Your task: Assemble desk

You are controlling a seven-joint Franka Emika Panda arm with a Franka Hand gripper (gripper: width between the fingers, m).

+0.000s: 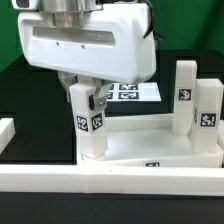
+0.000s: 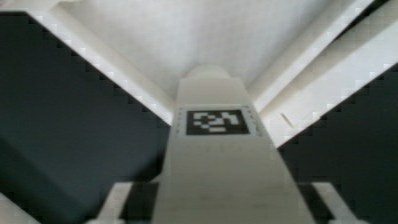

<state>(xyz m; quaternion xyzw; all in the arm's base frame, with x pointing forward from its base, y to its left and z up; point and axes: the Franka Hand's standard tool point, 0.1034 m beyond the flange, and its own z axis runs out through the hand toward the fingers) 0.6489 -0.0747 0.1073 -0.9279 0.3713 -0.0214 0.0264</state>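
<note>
Desk leg (image 1: pixel 86 122), lower left of centre, is clamped upright by the claw (image 1: pixel 84 96); tilt could cross-thread it in the desk top (image 1: pixel 150 150) socket.

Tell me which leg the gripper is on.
The leg at the exterior view's left, directly under the gripper; the two others stand free at the right.

Low, close exterior view; wrist view straight down shared leg (image 1: pixel 88 125) (image 2: pixel 221 150).

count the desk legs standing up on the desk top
3 show: one leg at the exterior view's left under the end effector, two legs at its right. The arm may hide a fourth.
</note>
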